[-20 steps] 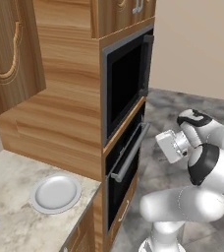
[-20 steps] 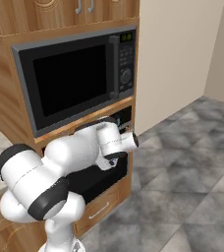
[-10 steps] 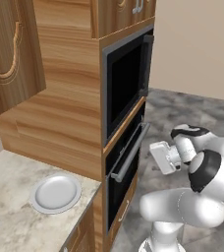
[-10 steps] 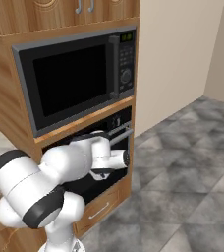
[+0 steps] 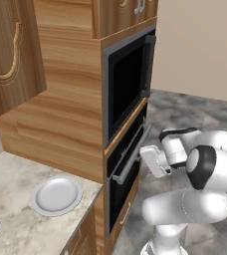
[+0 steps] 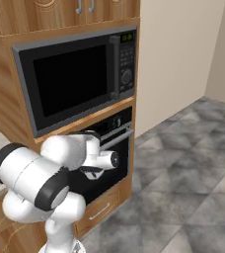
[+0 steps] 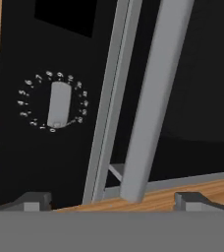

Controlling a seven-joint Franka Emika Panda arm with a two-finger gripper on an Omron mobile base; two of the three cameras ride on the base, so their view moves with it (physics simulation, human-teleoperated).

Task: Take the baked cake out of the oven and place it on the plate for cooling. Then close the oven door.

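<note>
Here the gripper (image 7: 111,199), jaws spread wide and empty, faces the handle (image 7: 151,98) of the shut oven door (image 5: 126,172), ready to pull it open; the plate (image 5: 56,195) waits on the counter (image 5: 11,214) for the unseen cake.

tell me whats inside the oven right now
Nothing can be seen inside: the oven is closed, and its dark door hides the interior, so no cake or rack is visible.

White robot arm with dark joints

Rounded glossy white segments (image 5: 185,211), black joint bands (image 6: 50,185), two small dark grey fingertips (image 7: 33,201).
</note>
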